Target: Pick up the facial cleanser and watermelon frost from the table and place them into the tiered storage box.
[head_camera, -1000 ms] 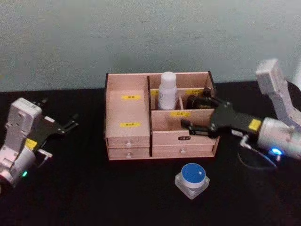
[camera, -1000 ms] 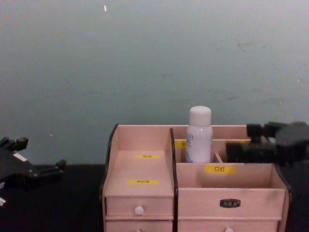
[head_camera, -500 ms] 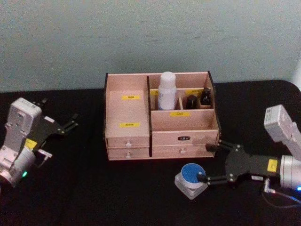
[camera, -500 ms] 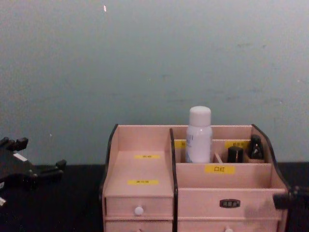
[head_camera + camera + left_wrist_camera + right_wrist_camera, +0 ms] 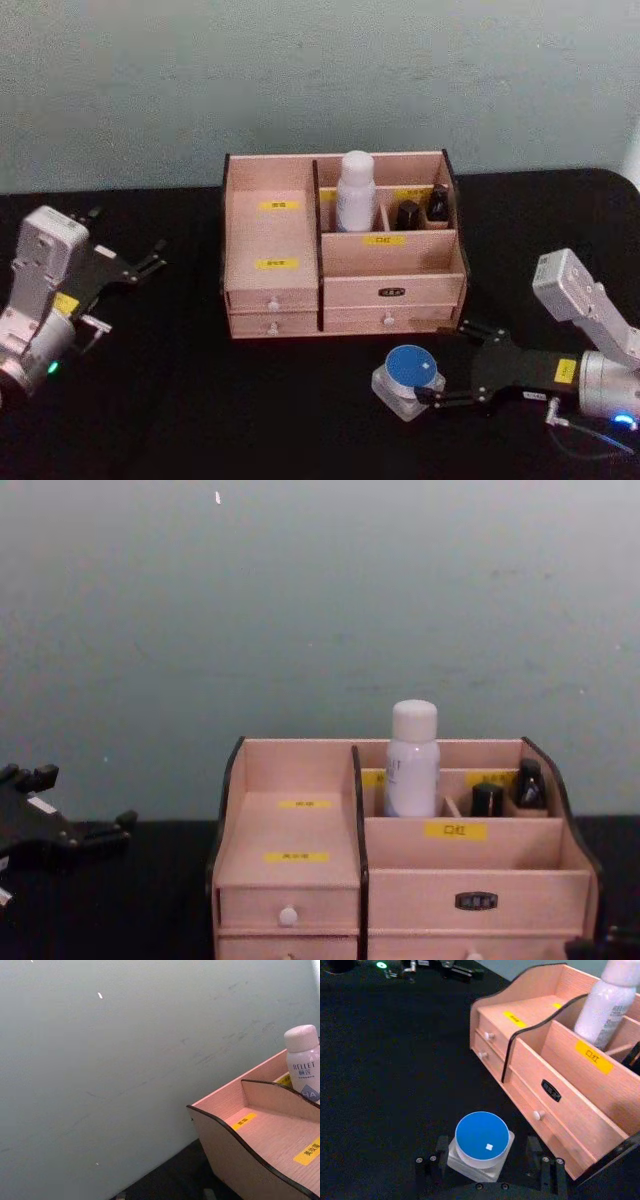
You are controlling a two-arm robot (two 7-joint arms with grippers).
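Tiered storage box [image 5: 360, 292] stood at the centre of the head view on the black table [image 5: 200, 400], its back to the pale greenish wall [image 5: 300, 70]; yellow labels marked its open compartments and white knobs its small drawers. A white capped bottle [image 5: 355, 195] stood upright in the rear middle compartment, rising above the rim; the chest view showed it [image 5: 412, 760] just right of the dark centre divider. Two small dark bottles [image 5: 408, 214] [image 5: 438, 203] stood side by side in the upper right compartment, just right of the white bottle.

A square clear jar with a round blue lid [image 5: 408, 378] sat on the table below the box's right half, near its front and apart from it. The right gripper [image 5: 441, 362] lay low at the lower right of the head view, pointing toward the frame's left; its jaws were spread, one finger on either side of the jar [image 5: 481, 1145] in the right wrist view; whether the fingers touched the jar could not be told.

The left gripper [image 5: 125, 240] hung at the left edge of the head view, well apart from the box, jaws spread and holding nothing.
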